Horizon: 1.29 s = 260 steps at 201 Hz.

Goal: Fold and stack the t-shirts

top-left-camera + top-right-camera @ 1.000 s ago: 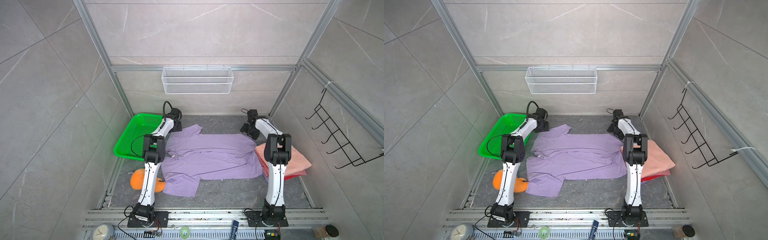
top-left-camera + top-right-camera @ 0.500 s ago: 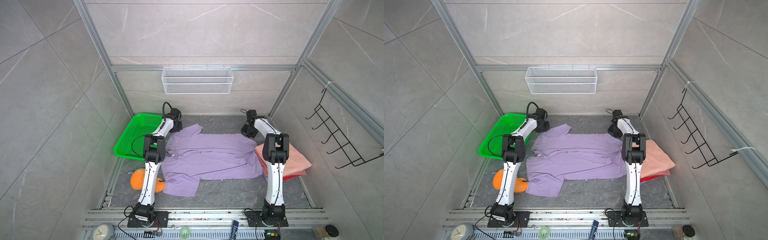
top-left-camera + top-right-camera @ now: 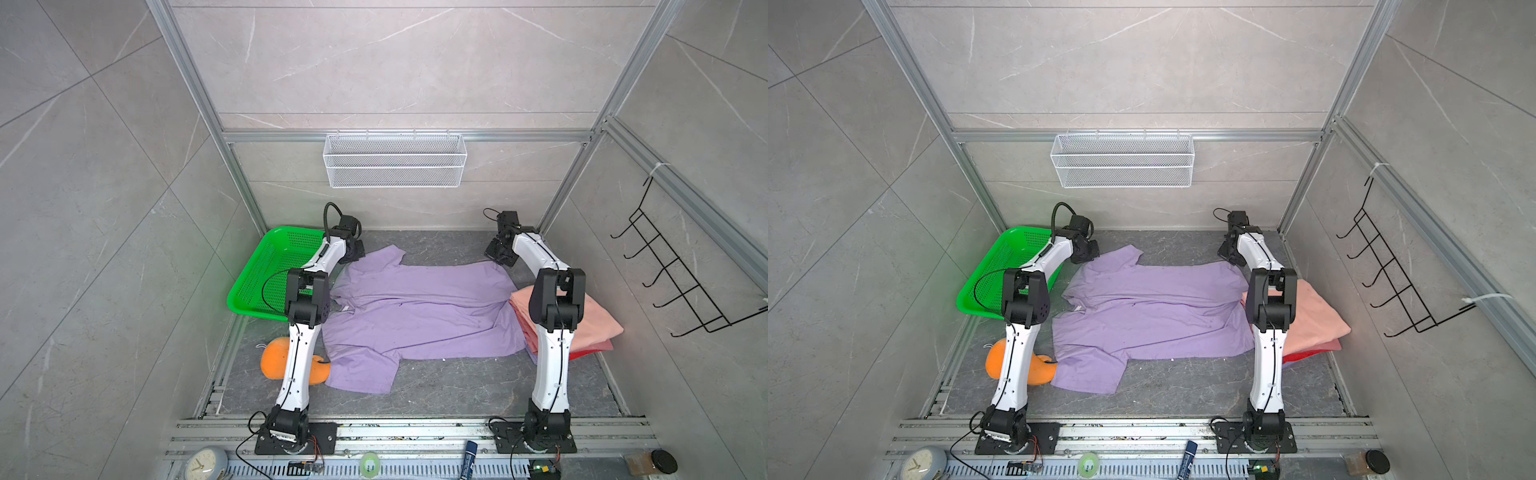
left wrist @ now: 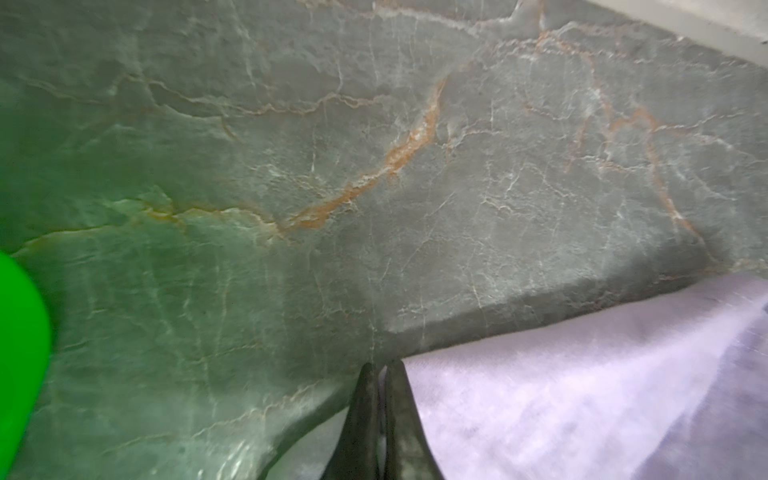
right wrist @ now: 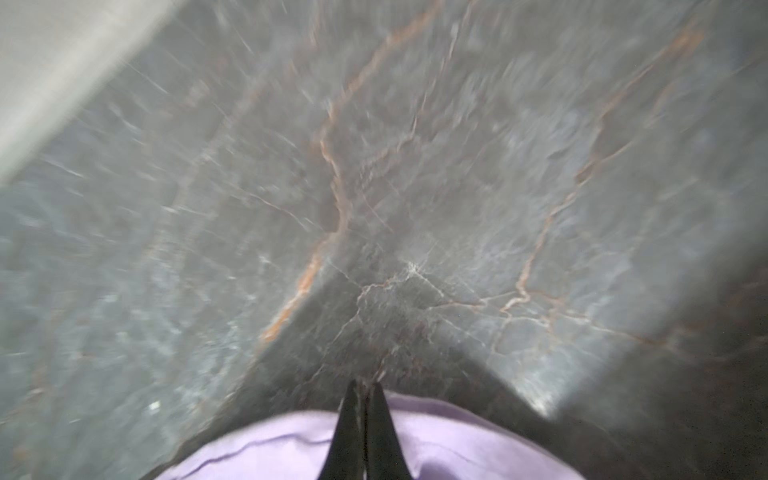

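clamped shut on the far edge of the lilac t-shirt (image 3: 415,311), with left tool (image 4: 376,368) at its upper-left corner and right tool (image 5: 365,384) at its upper-right, spread mid-frame on the counter (image 3: 436,390), long axis left to right, free near edge toward the frame bottom.

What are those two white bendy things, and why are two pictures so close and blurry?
They are two robot arms, the left arm and the right arm. Two pictures look down on everything from above. Two come from cameras on the arms' wrists, close to the grey floor. On it lie a spread purple t-shirt, folded t-shirts in a pile, a green basket and an orange toy. Both arms' jaws are shut, pinching the purple t-shirt's far edge.
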{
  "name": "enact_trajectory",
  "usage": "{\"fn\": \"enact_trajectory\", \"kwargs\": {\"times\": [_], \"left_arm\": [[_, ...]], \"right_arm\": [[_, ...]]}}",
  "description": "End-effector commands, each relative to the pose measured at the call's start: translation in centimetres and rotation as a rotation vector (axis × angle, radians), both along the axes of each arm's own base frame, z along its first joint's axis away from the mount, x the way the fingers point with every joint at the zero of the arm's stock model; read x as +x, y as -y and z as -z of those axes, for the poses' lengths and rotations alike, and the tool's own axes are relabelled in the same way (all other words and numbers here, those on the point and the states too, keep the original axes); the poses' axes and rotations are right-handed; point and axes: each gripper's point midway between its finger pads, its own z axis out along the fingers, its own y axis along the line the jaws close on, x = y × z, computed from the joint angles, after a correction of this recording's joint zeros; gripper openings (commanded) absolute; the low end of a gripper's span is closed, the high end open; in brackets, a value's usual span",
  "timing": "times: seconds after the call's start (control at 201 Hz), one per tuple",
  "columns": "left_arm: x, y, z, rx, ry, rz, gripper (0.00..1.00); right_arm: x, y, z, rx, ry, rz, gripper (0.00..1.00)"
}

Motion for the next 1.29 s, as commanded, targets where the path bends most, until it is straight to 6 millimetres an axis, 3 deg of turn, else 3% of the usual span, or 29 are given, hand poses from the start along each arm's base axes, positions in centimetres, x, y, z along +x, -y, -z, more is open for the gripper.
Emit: {"fn": "enact_trajectory", "kwargs": {"times": [0.0,0.035,0.05,0.075,0.239,0.353,0.592,0.792,1.031,1.14,1.22,1.26,1.289], "left_arm": [[2.0,-0.7,-10.2,0.004,0.244,-0.003,0.00],[2.1,-0.9,-10.1,0.018,0.256,-0.004,0.00],[2.0,-1.0,-12.1,0.015,0.293,-0.005,0.00],[2.0,-1.2,-12.8,0.024,0.314,-0.010,0.00],[2.1,-2.4,-14.8,0.050,0.391,-0.042,0.00],[2.1,-2.1,-16.2,0.035,0.441,-0.032,0.00],[1.9,-2.0,-16.5,0.039,0.449,-0.013,0.00],[-0.3,-2.7,-17.1,0.048,0.470,-0.018,0.00],[-4.7,-3.7,-16.8,0.039,0.454,-0.039,0.00],[-7.5,-4.7,-16.2,0.039,0.437,-0.079,0.00],[-10.5,-5.2,-15.0,0.048,0.384,-0.108,0.00],[-12.1,-5.3,-14.6,0.059,0.370,-0.127,0.12],[-13.1,-5.6,-14.8,0.080,0.377,-0.143,0.23]], "right_arm": [[1.4,0.6,-6.6,-0.051,0.190,-0.003,0.00],[1.4,0.8,-7.3,-0.057,0.210,0.001,0.00],[1.5,0.9,-7.6,-0.060,0.218,0.002,0.00],[1.4,1.0,-7.7,-0.066,0.225,0.004,0.00],[1.5,1.6,-9.3,-0.083,0.287,0.019,0.00],[1.8,1.8,-10.2,-0.076,0.324,0.015,0.00],[1.6,2.5,-10.0,-0.070,0.321,0.023,0.00],[0.2,2.3,-10.5,-0.074,0.327,-0.013,0.00],[-4.2,1.4,-10.8,-0.072,0.310,-0.086,0.00],[-7.6,1.1,-10.3,-0.083,0.259,-0.122,0.00],[-11.3,1.2,-8.8,-0.091,0.184,-0.127,0.00],[-13.0,1.4,-8.2,-0.099,0.166,-0.112,0.17],[-14.0,1.6,-8.1,-0.111,0.169,-0.100,0.37]]}}
